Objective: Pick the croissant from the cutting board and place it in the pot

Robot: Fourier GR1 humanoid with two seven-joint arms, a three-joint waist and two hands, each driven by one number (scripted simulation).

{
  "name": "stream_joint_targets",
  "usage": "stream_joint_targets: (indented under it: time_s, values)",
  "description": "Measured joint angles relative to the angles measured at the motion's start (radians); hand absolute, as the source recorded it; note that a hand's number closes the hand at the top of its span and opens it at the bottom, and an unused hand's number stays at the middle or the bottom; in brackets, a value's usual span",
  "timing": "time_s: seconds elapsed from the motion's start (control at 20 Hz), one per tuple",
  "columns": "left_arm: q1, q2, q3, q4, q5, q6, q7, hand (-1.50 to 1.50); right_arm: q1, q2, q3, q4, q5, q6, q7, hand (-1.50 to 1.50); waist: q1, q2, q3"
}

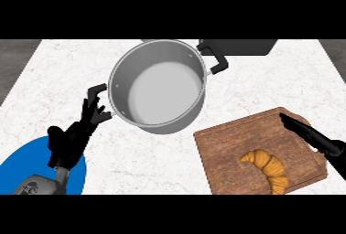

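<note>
White marble with faint veins covers the bench (61, 82), which fills most of the head view; dark grey floor shows at the far left and far right corners.

At the far middle stands a round stainless-steel pot (159, 87) with black side handles, one at its left rim and one at its far right rim. Its pale inside is bare. Behind its far right handle, at the far edge of the bench, sits a dark grey box-like object (240, 46), only partly in view.

On the near right lies a brown wooden cutting board (229, 155) with a groove running round its edge, turned at an angle to the bench edge. The golden-brown curved croissant (268, 169) lies on the near middle part of this board, well apart from the pot.

Coming in from the right edge, the black right hand (312, 136) reaches over the far right corner of the board. Its fingers are straight and released, holding nothing, and they point toward the far left, above and beyond the croissant without touching it.

At the near left, the black left hand (73, 137) rests with fingers up and relaxed, grasping nothing; its fingertips appear just beside the pot's left handle. Beneath its forearm, a blue rounded shape (30, 160) shows at the near left corner.
</note>
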Motion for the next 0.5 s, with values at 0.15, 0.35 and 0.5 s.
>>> stream_joint_targets:
  time_s: [0.15,0.35,0.5]
  values:
    - [-0.009,-0.011,-0.008,-0.004,-0.011,-0.002,0.008,0.0,-0.03,-0.018,0.063,0.048,0.045,0.059,0.044,-1.5,0.011,0.002,0.001]
    - [-0.016,-0.015,0.006,0.008,-0.008,-0.021,0.011,0.0,-0.072,-0.011,0.123,0.145,0.127,0.124,0.046,-1.5,0.014,0.002,0.001]
    - [-0.003,-0.019,0.009,0.003,-0.021,-0.028,0.01,0.0,-0.099,0.026,0.145,0.221,0.188,0.138,0.027,-1.5,0.012,0.0,0.002]
